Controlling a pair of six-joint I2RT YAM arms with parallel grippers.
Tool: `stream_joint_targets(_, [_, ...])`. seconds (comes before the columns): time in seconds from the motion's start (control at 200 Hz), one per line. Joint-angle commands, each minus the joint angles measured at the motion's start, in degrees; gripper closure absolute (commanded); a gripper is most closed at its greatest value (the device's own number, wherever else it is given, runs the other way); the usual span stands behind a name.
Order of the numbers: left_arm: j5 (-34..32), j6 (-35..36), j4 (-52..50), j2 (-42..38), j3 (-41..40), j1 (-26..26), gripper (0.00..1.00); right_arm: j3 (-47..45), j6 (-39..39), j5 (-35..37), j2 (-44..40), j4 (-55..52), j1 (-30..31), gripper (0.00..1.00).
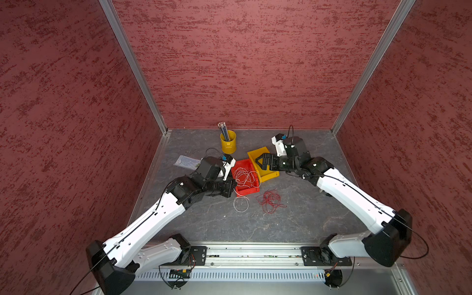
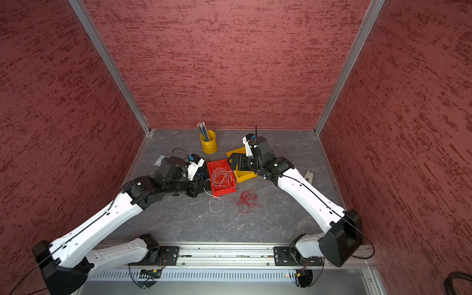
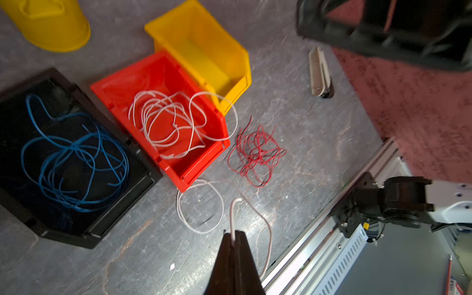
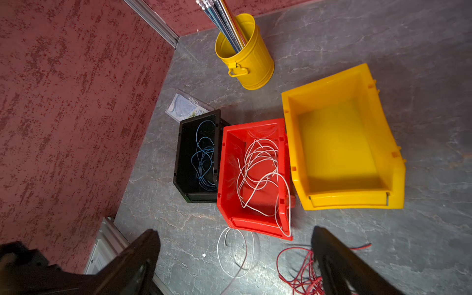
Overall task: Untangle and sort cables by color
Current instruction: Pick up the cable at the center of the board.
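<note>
Found the left gripper [image 3: 233, 233] pinched fully shut on a whitish-grey cable [image 3: 231, 212]: a thin strand standing up between the dark tapered jaws and kinked over at its top, well above the bench [image 1: 293, 224] by the near left corner of the red bin [image 3: 196, 173]. Noted the right gripper [image 1: 260, 164] spread as wide as it went, holding nothing, poised over the yellow bin [image 4: 344, 201].

Counted three open-fronted bins of smooth moulded plastic side by side: the black bin [image 3: 63, 238] on the left, red in the middle, yellow on the right and set slightly farther back. Saw blue cables [image 3: 74, 153] coiled in loose overlapping loops inside the black bin. Saw more whitish-grey cables [image 3: 166, 120] heaped in a slack tangle inside the red bin, with one loop spilling over its right rim. Spotted a single whitish-grey loop [image 3: 177, 204], nearly round, lying flat on the bench just near of the red bin's front lip. Could not tell whether the held strand joined it. Picked out the red cables [image 3: 255, 153] in a tight scribbled knot on the bench, right of that loop and near of the yellow bin.

Made out a round yellow metal pail [image 4: 250, 66] with a small side handle at the far edge, packed with straight grey pencils [image 4: 224, 20]. Made out a flat clear plastic packet [image 4: 186, 106] just beyond the black bin. Registered the bench as matt grey with pale stone-like veins, walled by rough, mottled dark-red panels [image 1: 255, 63].
</note>
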Motion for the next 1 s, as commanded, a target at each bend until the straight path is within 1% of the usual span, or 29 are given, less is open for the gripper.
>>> stream_joint_targets(0.0, [0.24, 2.55, -5.32, 2.1, 7.29, 0.29, 1.0, -1.67, -2.51, 2.1, -2.55, 0.41, -0.63, 0.02])
stream_joint_targets(0.14, [1.7, 3.62, -6.12, 4.32, 14.83, 0.29, 1.0, -2.32, -2.23, 2.64, -3.57, -0.25, -1.48, 0.02])
stream_joint_targets(0.286, [1.33, 4.83, -6.39, 6.09, 21.28, 0.55, 1.0, -2.5, -1.65, 2.3, -4.04, -0.39, -2.6, 0.02])
stream_joint_targets(0.446, [1.44, 7.55, -7.6, 10.24, 29.91, 1.33, 1.0, -2.06, -1.52, 1.49, -4.19, -0.83, -4.11, 0.02])
stream_joint_targets(0.621, [1.59, 11.09, -8.44, 14.78, 36.47, 4.74, 1.0, -1.89, -0.98, 0.71, -4.49, -0.81, -5.06, 0.02])
stream_joint_targets(0.721, [3.66, 12.22, -6.55, 16.31, 36.65, 8.11, 1.0, -1.45, -1.08, 0.61, -4.5, -1.31, -5.44, 0.02])
stream_joint_targets(0.781, [6.5, 12.15, -4.73, 16.89, 35.67, 10.71, 1.0, -1.27, -1.23, 0.61, -4.32, -1.74, -5.63, 0.02])
stream_joint_targets(0.997, [16.13, 12.22, 3.4, 19.59, 28.89, 18.9, 1.0, -0.85, -1.42, 0.13, -3.02, -1.76, -6.57, 0.02])
